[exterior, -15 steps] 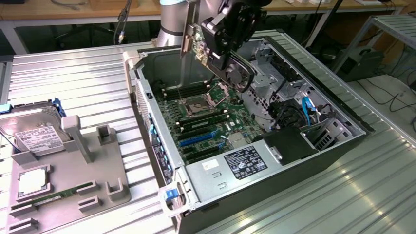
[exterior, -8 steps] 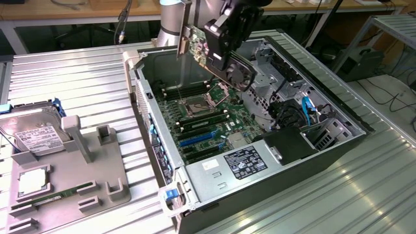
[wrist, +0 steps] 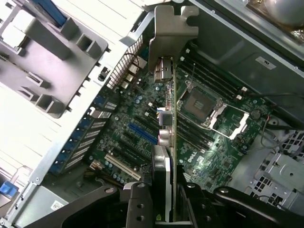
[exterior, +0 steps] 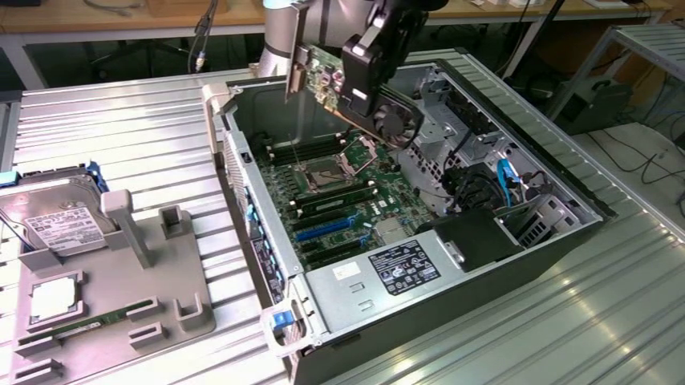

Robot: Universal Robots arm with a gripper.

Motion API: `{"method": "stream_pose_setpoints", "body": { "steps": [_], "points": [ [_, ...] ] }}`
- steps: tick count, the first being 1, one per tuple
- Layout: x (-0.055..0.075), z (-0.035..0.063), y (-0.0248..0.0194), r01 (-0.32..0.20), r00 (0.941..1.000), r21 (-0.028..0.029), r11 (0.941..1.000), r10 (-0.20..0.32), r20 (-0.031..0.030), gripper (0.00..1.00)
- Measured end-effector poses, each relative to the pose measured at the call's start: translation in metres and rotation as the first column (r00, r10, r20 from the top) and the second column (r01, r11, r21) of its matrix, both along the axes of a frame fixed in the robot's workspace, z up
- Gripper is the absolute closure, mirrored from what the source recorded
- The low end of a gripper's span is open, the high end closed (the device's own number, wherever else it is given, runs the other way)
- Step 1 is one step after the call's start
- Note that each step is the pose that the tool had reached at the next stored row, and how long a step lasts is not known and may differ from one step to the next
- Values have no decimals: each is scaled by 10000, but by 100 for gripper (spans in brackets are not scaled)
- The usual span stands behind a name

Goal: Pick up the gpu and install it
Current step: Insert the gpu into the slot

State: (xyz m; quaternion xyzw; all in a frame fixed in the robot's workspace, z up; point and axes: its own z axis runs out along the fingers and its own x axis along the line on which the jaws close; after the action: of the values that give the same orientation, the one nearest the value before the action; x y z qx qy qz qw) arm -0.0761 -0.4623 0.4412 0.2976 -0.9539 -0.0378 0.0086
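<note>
We hold the thin, dark, fan-bearing gpu card (exterior: 321, 76) clamped edge-on in the black claw (exterior: 370, 92), over the open grey computer case (exterior: 535, 172), toward its 12 o'clock end. Install step in hand. We judge seating calls for the card's edge squared over the blue slot (exterior: 321, 229).

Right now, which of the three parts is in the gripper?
The gpu, held above the open case; hard drive and memory stick lie on the holder.

Downward-tilted wrist (exterior: 391, 36), pincer (exterior: 367, 100) tight on the gpu (exterior: 321, 74), well aloft.
</note>
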Motion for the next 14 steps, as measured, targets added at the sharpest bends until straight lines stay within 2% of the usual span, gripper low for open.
{"method": "stream_pose_setpoints", "body": {
  "steps": [4, 9, 11, 14],
  "points": [
    [2, 0, 0, -476, 9989, 3, 9989, 476, 0, 72],
    [4, 0, 0, -1075, 9942, 3, 9942, 1075, 1, 72],
    [4, 0, 0, -1494, 9888, 4, 9888, 1494, 0, 72],
    [6, 0, 0, -1850, 9827, 4, 9827, 1850, 1, 72]
  ]
}}
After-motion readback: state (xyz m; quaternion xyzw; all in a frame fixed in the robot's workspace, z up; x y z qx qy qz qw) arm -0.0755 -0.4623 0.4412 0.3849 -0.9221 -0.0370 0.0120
